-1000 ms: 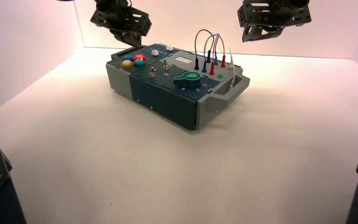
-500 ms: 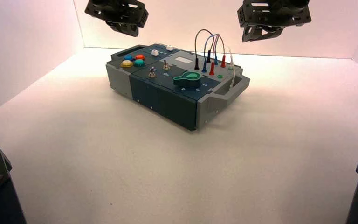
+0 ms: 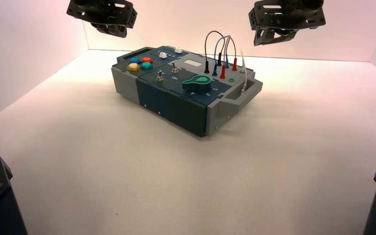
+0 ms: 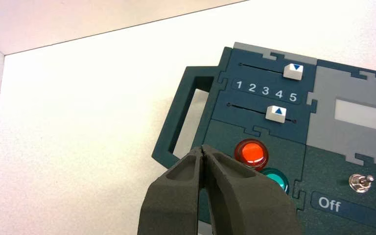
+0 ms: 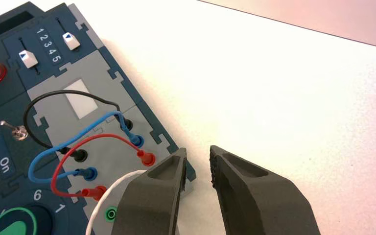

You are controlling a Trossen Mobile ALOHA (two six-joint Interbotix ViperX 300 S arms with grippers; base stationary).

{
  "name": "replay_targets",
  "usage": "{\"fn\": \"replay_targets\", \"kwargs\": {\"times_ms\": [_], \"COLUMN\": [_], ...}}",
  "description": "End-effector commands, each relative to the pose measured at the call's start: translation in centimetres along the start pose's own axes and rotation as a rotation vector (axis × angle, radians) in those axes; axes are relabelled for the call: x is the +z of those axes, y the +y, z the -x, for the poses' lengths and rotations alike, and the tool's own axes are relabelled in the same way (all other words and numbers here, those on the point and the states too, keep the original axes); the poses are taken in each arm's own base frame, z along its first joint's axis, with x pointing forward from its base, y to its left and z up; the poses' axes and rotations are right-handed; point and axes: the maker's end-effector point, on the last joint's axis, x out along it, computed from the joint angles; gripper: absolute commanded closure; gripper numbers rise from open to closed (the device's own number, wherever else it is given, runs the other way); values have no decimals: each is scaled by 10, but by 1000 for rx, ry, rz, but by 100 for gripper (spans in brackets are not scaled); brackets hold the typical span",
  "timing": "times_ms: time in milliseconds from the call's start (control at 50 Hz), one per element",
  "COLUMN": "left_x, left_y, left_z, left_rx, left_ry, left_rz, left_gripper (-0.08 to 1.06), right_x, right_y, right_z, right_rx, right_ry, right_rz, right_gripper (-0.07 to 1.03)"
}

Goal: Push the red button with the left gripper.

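A: Where is the left end effector (image 3: 108,30)?
B: High in the air, beyond the box's (image 3: 176,100) far-left corner and apart from it; in the left wrist view its fingers (image 4: 176,196) are pressed together at the tips, clenched on nothing.

A: And the red button (image 3: 147,60)?
B: On the box's left end, in a cluster of 4 with the blue button (image 3: 134,60), the yellow button (image 3: 133,66) and the teal button (image 3: 147,65); it sits at the far side of that cluster, beside the blue one. From the wrist it is a round, glossy orange-red dome (image 4: 251,152), just next to the fingertips in that picture, with the teal one (image 4: 275,178) close by.

A: Anything near it?
B: 2 white sliders (image 4: 284,93) either side of a scale marked 1 to 5; the one nearer the button sits between 4 and 5, the farther one at 5.

A: And to the right?
B: The right end effector (image 3: 280,35) hangs high beyond the wired end; its fingers (image 5: 152,196) are parted, released, above the tabletop (image 3: 274,161).
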Motion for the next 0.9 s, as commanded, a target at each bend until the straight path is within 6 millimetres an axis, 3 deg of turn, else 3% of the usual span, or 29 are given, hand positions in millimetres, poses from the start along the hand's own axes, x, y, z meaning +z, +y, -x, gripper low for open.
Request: {"fn": "replay_targets", "kwargs": {"times_ms": [20,900], "left_x": [20,14], "left_y": [5,14], "left_z": [12,8], "left_rx": [18,43], "left_ry": [-74,-86], "left_rz": [7,17], "left_gripper": [100,100], "right_x": [16,13], "right_y": [1,2], "right_z": [3,-3], "right_rx": [2,2], "right_ry": [-41,-26], "right_rz": [-1,-1], "right_gripper": [68,68]}}
